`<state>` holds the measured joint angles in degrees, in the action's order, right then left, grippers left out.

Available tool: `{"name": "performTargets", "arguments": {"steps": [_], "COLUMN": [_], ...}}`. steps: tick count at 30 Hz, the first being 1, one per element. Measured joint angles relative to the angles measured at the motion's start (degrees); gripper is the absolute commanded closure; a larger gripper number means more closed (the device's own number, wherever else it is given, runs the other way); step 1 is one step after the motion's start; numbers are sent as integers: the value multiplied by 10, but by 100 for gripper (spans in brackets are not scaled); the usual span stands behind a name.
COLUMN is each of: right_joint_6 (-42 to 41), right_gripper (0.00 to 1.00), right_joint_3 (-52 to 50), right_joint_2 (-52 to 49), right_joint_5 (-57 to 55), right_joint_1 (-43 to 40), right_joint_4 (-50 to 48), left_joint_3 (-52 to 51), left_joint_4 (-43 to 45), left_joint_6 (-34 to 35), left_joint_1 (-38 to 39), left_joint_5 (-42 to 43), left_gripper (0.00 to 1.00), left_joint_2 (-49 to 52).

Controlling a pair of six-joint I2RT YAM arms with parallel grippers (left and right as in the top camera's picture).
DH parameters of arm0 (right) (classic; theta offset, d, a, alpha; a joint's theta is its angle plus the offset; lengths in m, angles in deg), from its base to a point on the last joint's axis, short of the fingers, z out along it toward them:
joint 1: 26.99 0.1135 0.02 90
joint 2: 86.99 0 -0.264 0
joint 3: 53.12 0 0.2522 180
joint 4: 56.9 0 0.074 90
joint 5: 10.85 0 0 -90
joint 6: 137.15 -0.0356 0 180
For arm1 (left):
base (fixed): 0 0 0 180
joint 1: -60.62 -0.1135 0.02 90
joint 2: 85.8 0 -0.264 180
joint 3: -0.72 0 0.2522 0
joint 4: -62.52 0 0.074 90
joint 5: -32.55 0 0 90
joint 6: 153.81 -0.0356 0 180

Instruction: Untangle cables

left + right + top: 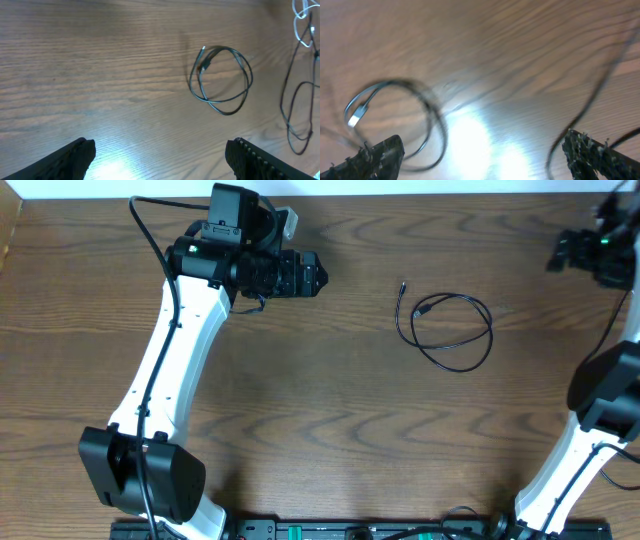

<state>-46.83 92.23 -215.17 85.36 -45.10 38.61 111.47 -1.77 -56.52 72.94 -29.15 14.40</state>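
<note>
The black cable lies in a small loop on the wood table, right of centre, with both plug ends at its left side. The left wrist view shows the same black loop well ahead of my left gripper, which is open and holds nothing. In the overhead view the left gripper points right, far from the loop. A whitish cord shows at the top right corner of the left wrist view. My right gripper is open and empty above the table, a blurred dark cable loop just ahead of its left finger.
The right arm sits at the table's far right corner. A thin dark cord hangs along the right edge of the left wrist view. The left arm's white link crosses the left half of the table.
</note>
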Motion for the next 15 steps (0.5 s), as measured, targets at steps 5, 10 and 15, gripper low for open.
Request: {"name": "performTargets", "arguments": {"steps": [5, 10, 15], "right_joint_6": [3, 11, 21], "right_gripper": [16, 27, 29], "right_joint_3": [-14, -88, -182], "right_joint_2": [0, 0, 0], "right_joint_5": [7, 9, 8], "right_joint_1": [40, 76, 104], "right_joint_4": [21, 2, -50], "left_joint_3": [0, 0, 0], "left_joint_4": [-7, -24, -37], "left_joint_6": [2, 2, 2], "left_joint_1": [0, 0, -1], "left_joint_5": [-47, -112, -159], "left_gripper": [11, 11, 11], "left_joint_2": [0, 0, 0]}}
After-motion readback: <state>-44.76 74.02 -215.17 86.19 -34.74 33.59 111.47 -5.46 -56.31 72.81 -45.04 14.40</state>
